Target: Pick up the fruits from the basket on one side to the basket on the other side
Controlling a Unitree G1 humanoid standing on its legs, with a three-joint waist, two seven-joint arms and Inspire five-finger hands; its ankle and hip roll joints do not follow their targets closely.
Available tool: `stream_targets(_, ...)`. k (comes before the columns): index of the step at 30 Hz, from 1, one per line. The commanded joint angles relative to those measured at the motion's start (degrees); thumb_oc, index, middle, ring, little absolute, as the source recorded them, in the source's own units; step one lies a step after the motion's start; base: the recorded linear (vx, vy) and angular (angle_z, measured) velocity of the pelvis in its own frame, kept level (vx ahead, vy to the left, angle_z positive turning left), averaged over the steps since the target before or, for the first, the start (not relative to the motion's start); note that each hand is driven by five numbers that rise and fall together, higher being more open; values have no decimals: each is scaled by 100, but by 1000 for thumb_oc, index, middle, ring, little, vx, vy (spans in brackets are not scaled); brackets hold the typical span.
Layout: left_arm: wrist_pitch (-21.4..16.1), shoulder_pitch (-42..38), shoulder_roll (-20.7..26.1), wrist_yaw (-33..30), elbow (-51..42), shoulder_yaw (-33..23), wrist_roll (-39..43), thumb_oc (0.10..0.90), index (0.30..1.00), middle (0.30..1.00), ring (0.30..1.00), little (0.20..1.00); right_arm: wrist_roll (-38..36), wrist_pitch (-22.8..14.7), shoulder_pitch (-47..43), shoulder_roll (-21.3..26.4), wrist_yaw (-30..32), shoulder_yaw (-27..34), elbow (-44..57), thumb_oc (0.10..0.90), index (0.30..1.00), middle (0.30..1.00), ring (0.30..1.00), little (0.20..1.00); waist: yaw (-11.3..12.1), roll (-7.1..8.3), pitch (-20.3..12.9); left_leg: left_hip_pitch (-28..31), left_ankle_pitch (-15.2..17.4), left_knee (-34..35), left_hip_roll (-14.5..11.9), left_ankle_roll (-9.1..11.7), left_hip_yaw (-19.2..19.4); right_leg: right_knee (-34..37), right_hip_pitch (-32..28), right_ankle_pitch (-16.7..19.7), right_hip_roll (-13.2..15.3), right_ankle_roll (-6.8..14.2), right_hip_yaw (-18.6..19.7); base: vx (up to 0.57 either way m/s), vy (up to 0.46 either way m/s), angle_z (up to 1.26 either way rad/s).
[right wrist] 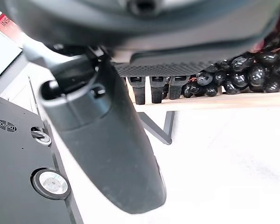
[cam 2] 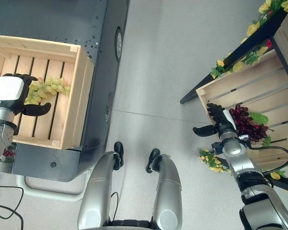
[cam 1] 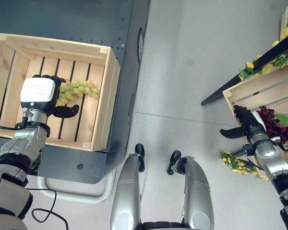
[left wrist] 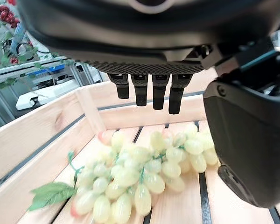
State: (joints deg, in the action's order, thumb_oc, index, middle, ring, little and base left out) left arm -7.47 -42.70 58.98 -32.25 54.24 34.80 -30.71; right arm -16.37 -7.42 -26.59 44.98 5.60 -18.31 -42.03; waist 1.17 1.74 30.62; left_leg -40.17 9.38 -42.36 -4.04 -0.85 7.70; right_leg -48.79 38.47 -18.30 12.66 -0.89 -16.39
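Overhead, left hand (cam 1: 38, 93) hovers spread above green grapes (left wrist: 144, 175) in crate (cam 1: 108, 91).

Pale slatted wooden crate (cam 1: 107, 86): raw unfinished pine, matt, visible grain. Green grape bunch (left wrist: 144, 175): smooth, waxy, slight sheen. Dark purple grape bunch (right wrist: 252, 74): glossy. Left hand (cam 1: 41, 93): matt black plastic, white smooth cover. Grey floor (cam 1: 201, 57): smooth, low sheen. Dark metal table (cam 1: 86, 19): matt, riveted.
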Motion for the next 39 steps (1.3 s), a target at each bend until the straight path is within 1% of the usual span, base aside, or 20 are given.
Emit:
stream_targets(1,404,-708,633,-798,33,-6,-215,800,900,900,900,900,-307,-530,-231,620,-80,130,0,800,900,900,900,900,-31,-96,-83,599,441,345,32,-4,356,377,-360,263,-169,110,34,-18,2,3)
stream_targets(4,528,-935,614,-873,112,160,-311,800,900,900,900,900,-366,-562,-258,586,-104,93,-73,800,900,900,900,900,-46,-70,-83,547,440,340,14,-3,368,365,-295,278,-168,118,45,0,0,0)
stream_targets(6,522,-1025,592,-857,166,236,-353,800,900,900,900,900,-363,-595,-277,559,-120,80,-118,800,900,900,900,900,-51,-70,-83,523,429,354,14,-4,371,363,-258,290,-171,123,55,0,0,0)
stream_targets(8,529,-1129,553,-754,200,341,-440,800,900,900,900,900,-407,-620,-320,544,-137,48,-142,800,900,900,900,900,-61,-67,-83,497,424,368,10,-9,382,362,-221,301,-171,130,59,0,0,0)
stream_targets(9,580,-1221,530,-640,211,501,-556,800,900,900,900,900,-501,-628,-354,522,-125,29,-146,800,900,900,900,900,-72,-68,-83,459,430,365,9,-5,389,361,-178,309,-177,141,65,0,0,0)
stream_targets(10,600,-1259,517,-604,216,566,-629,800,900,900,900,900,-607,-582,-397,518,-141,23,-141,800,900,900,900,900,-76,-68,-83,438,428,372,9,-2,393,363,-155,313,-185,144,69,0,0,0)
stream_targets(16,805,-1460,380,-292,202,843,-730,800,900,900,900,900,-555,-547,-438,413,-245,-50,-193,800,900,900,900,900,-119,-67,-83,304,412,375,-24,4,421,342,3,334,-193,160,93,-20,47,1)
stream_targets(19,1028,-1701,335,208,229,1095,-622,800,900,900,900,900,-656,-692,-450,382,-279,-96,-229,800,900,900,900,900,-149,-40,-83,149,396,379,-50,-8,414,327,163,357,-222,174,123,-34,33,3)
stream_targets(21,1088,-1754,324,295,248,1150,-634,800,900,900,900,900,-712,-709,-458,376,-272,-101,-201,800,900,900,900,900,-152,-23,-83,109,394,376,-56,-8,408,328,198,364,-232,178,126,0,0,0)
stream_targets(22,1231,-1841,299,519,312,1237,-537,800,900,900,900,900,-813,-750,-471,375,-307,-107,-144,800,900,900,900,900,-166,14,-83,26,400,359,-66,-18,397,316,272,372,-243,184,110,0,0,0)
stream_targets(25,1344,-1922,246,812,440,1300,-468,800,900,900,900,900,-885,-824,-480,313,-308,-131,-7,800,900,900,900,900,-182,80,-83,-83,379,373,-80,-14,382,347,364,418,-268,208,84,0,0,0)
stream_targets(27,1402,-1935,218,862,492,1299,-412,800,900,900,900,900,-906,-836,-471,294,-301,-137,52,800,900,900,900,900,-191,102,-83,-112,376,379,-83,-13,380,352,392,424,-274,213,80,0,0,0)
stream_targets(29,1476,-2022,132,968,725,1326,-387,800,900,900,900,900,-1085,-925,-503,226,-402,-196,191,800,900,900,900,900,-229,161,-83,-166,355,415,-88,-15,374,386,452,449,-300,222,81,0,0,0)
stream_targets(32,1597,-2071,62,1093,889,1335,-356,800,900,900,900,900,-1155,-1046,-508,131,-505,-256,396,800,900,900,900,900,-251,204,-83,-182,341,454,-89,-12,370,429,466,461,-319,226,77,0,0,0)
stream_targets(35,1739,-2030,33,1208,995,1281,-359,800,900,900,900,900,-1181,-1074,-494,69,-551,-299,638,800,900,900,900,900,-262,220,-83,-189,324,485,-88,-5,370,467,462,466,-326,224,76,0,0,0)
stream_targets(36,1855,-2013,16,1312,1091,1251,-340,800,900,900,900,900,-1212,-1097,-490,31,-595,-324,808,800,900,900,900,900,-273,227,-83,-187,318,504,-84,-2,368,486,458,461,-331,218,75,0,0,0)
stream_targets(38,1965,-2008,3,1428,1165,1227,-335,800,900,900,900,900,-1233,-1127,-499,-11,-633,-355,900,800,900,900,900,900,-275,225,-83,-178,311,514,-82,10,370,501,444,458,-332,212,73,3,-3,-2)
stream_targets(39,1951,-1969,-7,1466,1248,1181,-307,800,900,900,900,900,-1265,-1144,-509,-29,-666,-358,968,800,900,900,900,900,-274,217,-83,-178,303,524,-74,15,364,504,443,452,-329,204,73,9,-5,-6)
